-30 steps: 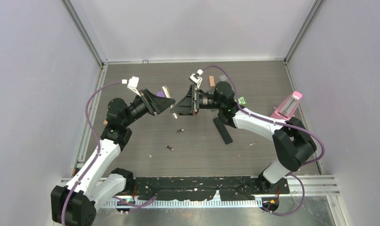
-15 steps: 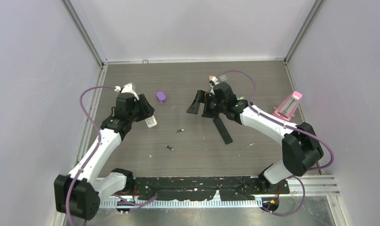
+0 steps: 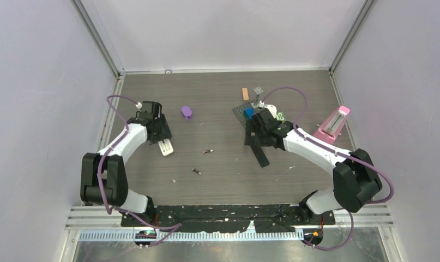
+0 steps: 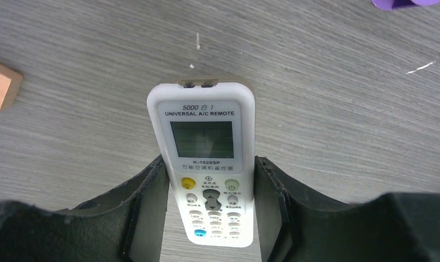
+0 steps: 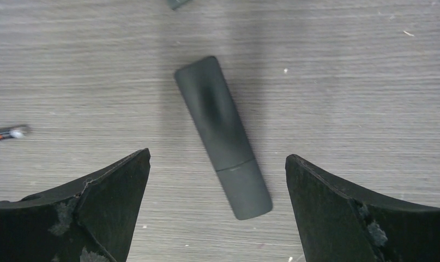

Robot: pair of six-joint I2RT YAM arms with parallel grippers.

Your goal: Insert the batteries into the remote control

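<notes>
Right hand (image 5: 217,156), spread wide, hangs over the black remote (image 5: 220,131) directly beneath it, long axis slanting across the gap. A battery (image 5: 7,132) lies on the bench (image 5: 343,82) outside one finger, toward the left arm. Left hand (image 4: 209,161) pinches the white remote (image 4: 204,131).

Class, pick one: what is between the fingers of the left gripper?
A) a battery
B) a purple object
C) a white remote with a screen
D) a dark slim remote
C: the left wrist view shows the white remote, screen up, clamped by the left gripper; the dark remote lies free under the open right gripper.
</notes>
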